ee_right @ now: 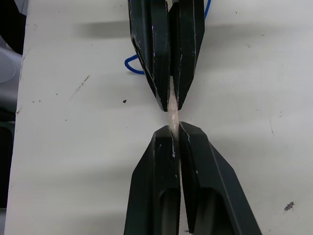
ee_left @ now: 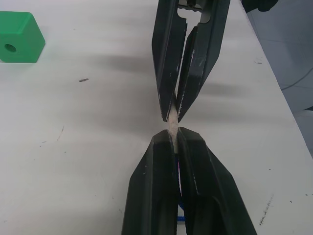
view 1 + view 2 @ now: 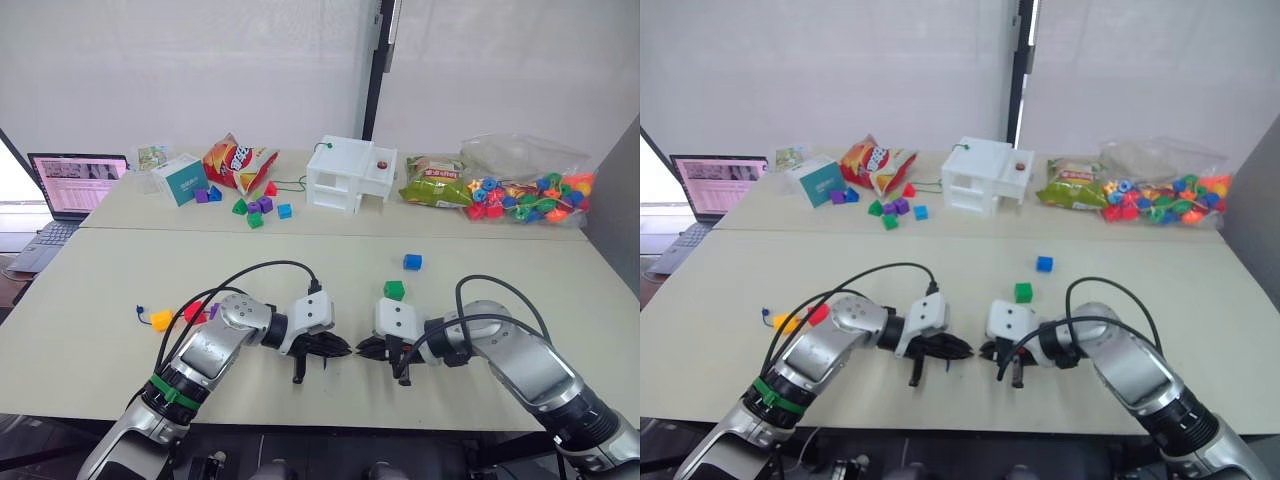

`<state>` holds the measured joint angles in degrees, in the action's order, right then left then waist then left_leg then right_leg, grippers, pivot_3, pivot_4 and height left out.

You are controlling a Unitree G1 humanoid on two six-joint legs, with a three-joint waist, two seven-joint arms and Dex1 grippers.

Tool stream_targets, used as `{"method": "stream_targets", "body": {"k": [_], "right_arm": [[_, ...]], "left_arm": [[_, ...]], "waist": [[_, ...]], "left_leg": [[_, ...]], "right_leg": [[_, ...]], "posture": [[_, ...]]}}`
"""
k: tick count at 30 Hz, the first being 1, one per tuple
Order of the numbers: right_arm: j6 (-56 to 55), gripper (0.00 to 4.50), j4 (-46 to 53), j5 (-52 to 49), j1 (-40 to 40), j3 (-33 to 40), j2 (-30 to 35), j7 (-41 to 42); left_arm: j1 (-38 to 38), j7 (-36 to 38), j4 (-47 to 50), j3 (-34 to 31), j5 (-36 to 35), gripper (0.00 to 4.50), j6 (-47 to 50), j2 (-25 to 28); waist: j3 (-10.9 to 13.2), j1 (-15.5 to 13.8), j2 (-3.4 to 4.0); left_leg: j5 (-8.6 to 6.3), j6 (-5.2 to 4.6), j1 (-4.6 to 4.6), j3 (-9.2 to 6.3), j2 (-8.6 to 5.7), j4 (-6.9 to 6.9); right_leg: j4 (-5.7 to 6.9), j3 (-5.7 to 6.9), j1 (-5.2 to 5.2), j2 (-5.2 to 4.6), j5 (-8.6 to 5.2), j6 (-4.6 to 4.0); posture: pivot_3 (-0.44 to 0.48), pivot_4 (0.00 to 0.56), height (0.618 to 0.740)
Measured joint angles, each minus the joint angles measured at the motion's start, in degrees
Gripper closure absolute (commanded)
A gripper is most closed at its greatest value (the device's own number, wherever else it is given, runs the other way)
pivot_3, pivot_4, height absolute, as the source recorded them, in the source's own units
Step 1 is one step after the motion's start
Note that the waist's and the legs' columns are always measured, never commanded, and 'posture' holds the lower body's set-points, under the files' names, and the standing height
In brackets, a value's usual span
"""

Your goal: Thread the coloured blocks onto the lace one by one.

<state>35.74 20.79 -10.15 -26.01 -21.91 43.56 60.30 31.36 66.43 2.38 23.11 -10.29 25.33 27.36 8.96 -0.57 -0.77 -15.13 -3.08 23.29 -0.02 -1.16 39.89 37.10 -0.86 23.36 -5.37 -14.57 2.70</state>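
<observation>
My left gripper (image 3: 340, 350) and right gripper (image 3: 365, 350) meet tip to tip near the table's front edge. Both are shut on the lace's pale stiff tip (image 2: 172, 126), one from each side. Blue cord (image 1: 131, 63) loops behind the left fingers (image 1: 156, 58). The lace's knot (image 3: 141, 310) lies far left beside the yellow-orange block (image 3: 160, 320). Next to that sit the red block (image 3: 193, 312) and the purple block (image 3: 213, 310), which is partly hidden by my left arm. The green block (image 3: 394, 290) rests just beyond my right gripper, and the blue block (image 3: 412, 262) lies farther back.
The back table holds a white house-shaped box (image 3: 350, 172), a crisps bag (image 3: 238, 160), a teal box (image 3: 182, 180), several small loose blocks (image 3: 255, 205), a green snack bag (image 3: 435, 182) and a bag of round beads (image 3: 525, 190). A laptop (image 3: 75, 185) stands at far left.
</observation>
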Motion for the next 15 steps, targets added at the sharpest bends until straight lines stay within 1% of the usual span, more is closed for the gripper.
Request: {"method": "stream_targets", "body": {"k": [7, 10, 12, 13, 15], "right_arm": [[-0.2, 4.50, 0.5, 0.0, 0.4, 0.0, 0.3, 0.5], [1.1, 3.44, 1.1, -0.3, 1.8, 1.4, -1.2, -1.8], [3.5, 2.84, 2.1, -1.9, 3.8, 4.1, -2.0, -3.8], [4.7, 2.43, 3.0, -2.6, 5.0, 6.0, -2.0, -4.6], [7.0, 1.75, 4.5, -4.0, 7.0, 9.6, -1.9, -6.4]], "left_arm": [[0.0, 0.4, 0.0, 0.0, -0.8, 4.49, 0.9, -0.1], [0.0, 0.6, 0.0, -0.7, -1.0, 4.50, 0.9, 0.3], [0.0, 0.7, 0.0, -1.1, -1.1, 4.50, 0.8, 1.4], [0.0, 0.8, 0.0, -1.4, -1.1, 4.50, 0.8, 2.0], [-0.1, 1.0, 0.0, -2.1, -1.1, 4.50, 0.8, 2.8]], "waist": [[0.0, 0.0, 0.00], [0.0, 0.0, 0.00], [0.0, -0.1, 0.00], [0.0, -0.1, 0.00], [0.0, -0.2, 0.00]], "left_leg": [[0.00, 0.00, 0.00, 0.00, 0.01, 0.00], [0.00, 0.00, 0.00, -0.01, 0.01, 0.00], [0.00, 0.00, 0.01, -0.01, 0.00, 0.00], [0.00, 0.00, 0.02, -0.02, 0.00, 0.00], [0.00, 0.00, 0.01, -0.02, 0.00, -0.01]], "right_leg": [[0.00, 0.00, 0.00, 0.01, 0.00, 0.00], [0.00, 0.00, 0.00, 0.00, 0.00, 0.00], [0.00, 0.00, 0.00, -0.02, 0.00, 0.00], [0.00, 0.01, 0.00, -0.03, 0.00, 0.00], [-0.01, 0.01, -0.01, -0.04, 0.00, 0.00]], "posture": [[0.000, 0.150, 0.740], [0.000, 0.150, 0.740], [0.000, 0.150, 0.740], [0.000, 0.150, 0.740], [0.000, 0.150, 0.740]]}}
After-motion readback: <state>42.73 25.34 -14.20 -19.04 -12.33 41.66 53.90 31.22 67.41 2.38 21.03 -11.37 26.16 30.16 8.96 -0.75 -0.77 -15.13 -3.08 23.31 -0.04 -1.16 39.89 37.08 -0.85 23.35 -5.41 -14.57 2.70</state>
